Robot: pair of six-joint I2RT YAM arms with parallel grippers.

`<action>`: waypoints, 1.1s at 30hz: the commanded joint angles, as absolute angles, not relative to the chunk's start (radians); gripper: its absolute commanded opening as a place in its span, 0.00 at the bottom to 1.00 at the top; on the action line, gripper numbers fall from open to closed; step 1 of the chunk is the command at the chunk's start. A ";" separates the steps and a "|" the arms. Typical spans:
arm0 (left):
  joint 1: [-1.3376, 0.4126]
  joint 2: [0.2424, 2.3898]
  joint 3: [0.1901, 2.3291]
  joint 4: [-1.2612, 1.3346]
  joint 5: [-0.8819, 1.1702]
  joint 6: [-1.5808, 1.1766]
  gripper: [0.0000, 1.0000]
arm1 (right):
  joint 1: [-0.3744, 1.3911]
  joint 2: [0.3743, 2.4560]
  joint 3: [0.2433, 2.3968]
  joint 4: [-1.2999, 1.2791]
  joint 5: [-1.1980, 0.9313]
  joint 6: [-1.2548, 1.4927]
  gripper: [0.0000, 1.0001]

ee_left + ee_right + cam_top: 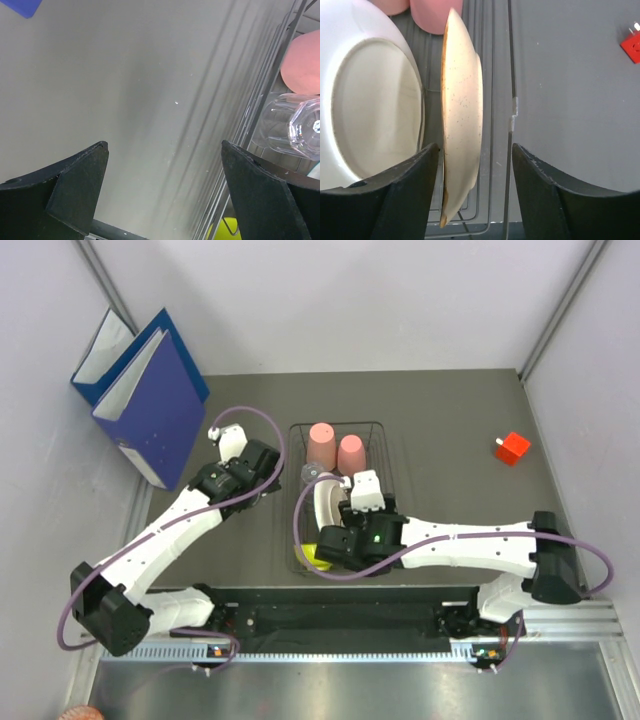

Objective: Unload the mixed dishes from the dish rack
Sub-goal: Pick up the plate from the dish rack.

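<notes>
**Right jaws straddled the tan plate; left jaws hung open over bare table**

The right gripper [475,147] was half open and closing with the tan plate [462,115] between its jaws and nothing yet held. The plate stood on edge in the dish rack [509,100]. That seemed to be why the jaws were lined up across its thickness, one finger to each face, ready to pinch the rim. The plate sat off-centre in the gap, just beside one finger and with clear room to the other. Closing from there was likely to nudge it sideways before the grip set.

Outside that nearer finger the white plate [370,100] leaned on edge too, its underside facing the jaws. It was close enough that the finger had to slip between the two plates. Ahead of the fingertips were the two pink cups [430,15]. Beyond the far finger, past the rack wall, lay the grey table and the red cube [632,45].

The left gripper [164,145] was spread wide and held nothing, with only table [125,75] between its jaws. Outside one finger ran the rack's bars, and behind them lay the clear glass [300,125] on its side, and a sliver of the lime-yellow bowl [227,232]. Judging by this, the left arm was kept clear of the rack while the right worked. Every dish was in the rack, so the unloading looked barely begun.
</notes>
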State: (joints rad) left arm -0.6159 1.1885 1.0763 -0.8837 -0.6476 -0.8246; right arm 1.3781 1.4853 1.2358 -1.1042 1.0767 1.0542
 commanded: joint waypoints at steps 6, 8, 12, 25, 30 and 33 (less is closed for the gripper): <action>-0.618 1.141 1.040 -0.874 -0.644 -0.865 0.99 | 1.387 1.523 1.216 -1.157 1.089 1.173 0.43; -0.617 1.135 1.035 -0.877 -0.647 -0.868 0.99 | 1.388 1.528 1.210 -1.160 1.092 1.189 0.42; -0.617 1.131 1.031 -0.887 -0.652 -0.879 0.99 | 1.387 1.560 1.213 -1.203 1.120 1.253 0.41; -0.618 1.106 1.009 -0.891 -0.649 -0.894 0.99 | 1.405 1.672 1.258 -1.368 1.158 1.442 0.00; -0.618 1.103 1.009 -0.888 -0.646 -0.896 0.99 | 1.417 1.655 1.298 -1.411 1.187 1.444 0.00; -0.618 1.098 1.008 -0.888 -0.643 -0.897 0.99 | 1.425 1.646 1.311 -1.414 1.192 1.433 0.00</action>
State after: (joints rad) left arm -0.6163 1.1240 1.0149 -0.8921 -0.6434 -0.8886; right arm 1.3922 1.6642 1.2430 -1.3132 1.1759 1.4178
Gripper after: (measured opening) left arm 0.991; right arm 0.177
